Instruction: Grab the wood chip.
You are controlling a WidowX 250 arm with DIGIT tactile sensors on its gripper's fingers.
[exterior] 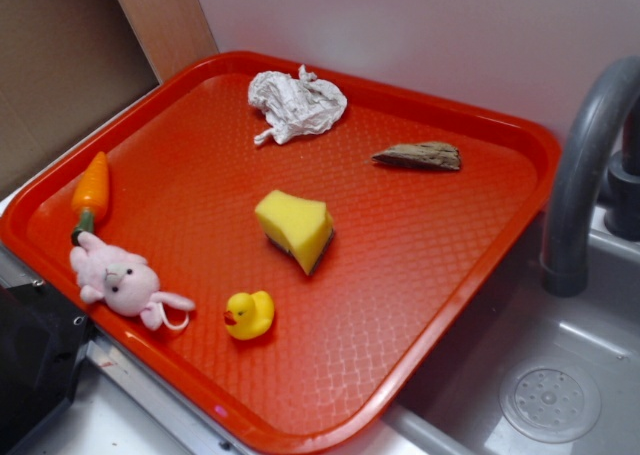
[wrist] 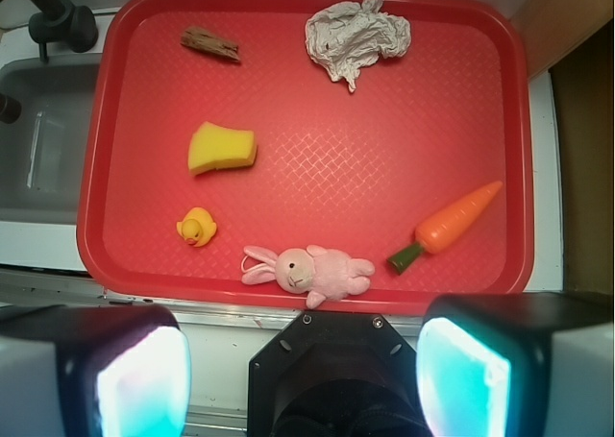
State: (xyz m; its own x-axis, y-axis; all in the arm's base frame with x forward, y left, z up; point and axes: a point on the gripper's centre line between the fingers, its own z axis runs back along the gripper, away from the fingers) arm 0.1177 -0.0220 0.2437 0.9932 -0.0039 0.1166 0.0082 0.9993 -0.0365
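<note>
Red tray (wrist: 519, 168) covered the bench beside a sink. End effector (wrist: 306, 379) hovered high at the near edge, jaws apart and empty; approach not begun. Wood chip (wrist: 209, 43) lay far-left, requiring reach and descent.

A red tray (exterior: 480, 265) sits beside a grey sink (exterior: 560, 375), whose curved faucet (exterior: 580, 175) rises at the right edge. On the tray, the wood chip (exterior: 420, 156) lies flat near the far right rim, well apart from the rest. Crumpled white paper (exterior: 296, 105) rests near the far edge; a yellow sponge wedge (exterior: 292, 228) sits about mid-tray. Along the near left side — a toy carrot (exterior: 91, 190), a pink plush bunny (exterior: 122, 283), a small rubber duck (exterior: 249, 314).
</note>
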